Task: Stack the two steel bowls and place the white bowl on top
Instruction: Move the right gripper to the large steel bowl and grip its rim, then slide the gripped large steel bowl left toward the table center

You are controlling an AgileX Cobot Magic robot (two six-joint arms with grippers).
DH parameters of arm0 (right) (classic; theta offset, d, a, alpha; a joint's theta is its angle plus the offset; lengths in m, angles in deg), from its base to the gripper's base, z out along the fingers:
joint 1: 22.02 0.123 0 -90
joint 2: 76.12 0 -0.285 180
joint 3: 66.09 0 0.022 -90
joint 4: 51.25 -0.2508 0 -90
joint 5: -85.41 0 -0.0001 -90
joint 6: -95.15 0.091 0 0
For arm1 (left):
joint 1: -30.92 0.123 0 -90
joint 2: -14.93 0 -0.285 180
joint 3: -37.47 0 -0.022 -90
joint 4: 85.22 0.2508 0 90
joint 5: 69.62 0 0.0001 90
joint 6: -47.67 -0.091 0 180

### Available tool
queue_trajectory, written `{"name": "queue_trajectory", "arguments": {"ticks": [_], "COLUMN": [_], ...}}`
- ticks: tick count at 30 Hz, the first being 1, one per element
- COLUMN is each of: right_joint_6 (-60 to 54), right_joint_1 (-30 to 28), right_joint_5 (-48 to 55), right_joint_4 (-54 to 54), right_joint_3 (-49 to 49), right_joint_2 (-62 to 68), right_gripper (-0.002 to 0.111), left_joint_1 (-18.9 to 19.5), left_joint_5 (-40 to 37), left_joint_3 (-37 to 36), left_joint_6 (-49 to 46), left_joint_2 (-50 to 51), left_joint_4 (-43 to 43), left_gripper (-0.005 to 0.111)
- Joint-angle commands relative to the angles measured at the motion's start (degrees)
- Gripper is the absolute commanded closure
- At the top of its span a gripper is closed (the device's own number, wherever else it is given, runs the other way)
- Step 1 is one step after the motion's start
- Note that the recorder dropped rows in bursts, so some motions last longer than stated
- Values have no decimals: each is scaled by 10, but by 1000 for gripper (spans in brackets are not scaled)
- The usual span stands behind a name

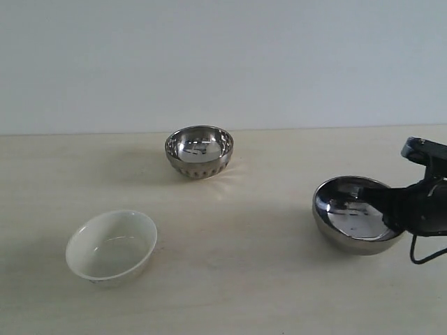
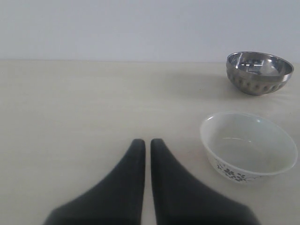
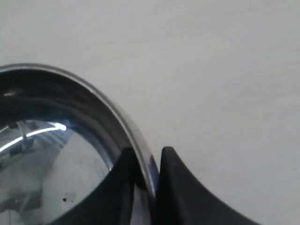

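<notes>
A pale, plain wall (image 1: pixel 223 63) stands behind a light, cream-coloured desk (image 1: pixel 230 293), and all three bowls sit apart on the desk, none inside another.

The smaller steel bowl (image 1: pixel 199 151), with a ring of dimples low on its side, stands upright toward the back of the desk, near the middle of the exterior view. The white bowl (image 1: pixel 112 246) is nearer the front and to the left, well apart from it and leaning a little, so its glossy inside shows. In the left wrist view a small dark flower-like print shows on its outer wall.

The wide steel bowl (image 1: pixel 353 215), smooth-walled and mirror-bright, is far to the right, well away from the other two. The black right arm (image 1: pixel 427 209) reaches it from the right edge. The right jaws pinch its rim: the right wrist view shows one finger inside the bowl and the other outside, with the thin steel edge between them. Whether the bowl rests on the desk or is lifted just clear cannot be told (its base is close to the surface either way).

The left jaws are pressed nearly together with only a thin slit between them. They hold nothing and hang over bare desk, with the white bowl near one side and the dimpled bowl beyond it.
</notes>
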Motion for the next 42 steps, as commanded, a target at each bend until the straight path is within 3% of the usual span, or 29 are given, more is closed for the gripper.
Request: {"name": "queue_trajectory", "arguments": {"ticks": [1,7,20,42], "right_joint_6": [15,30,74,92], "right_joint_1": [37,90,257,274], "right_joint_5": [-3,47,55,82], "right_joint_4": [6,6,6,6], "right_joint_3": [4,34,109,169], "right_joint_2": [-14,-63,-78,50], "right_gripper": [108,108,108,108], "left_joint_1": [-3,-3,-3,-3], "left_joint_5": [4,4,4,4], "left_joint_3": [-2,-2,-2,-2], "left_joint_6": [3,3,3,3], "left_joint_2": [-2,-2,-2,-2], "left_joint_4": [0,0,0,0], "left_gripper": [103,103,103,103]}}
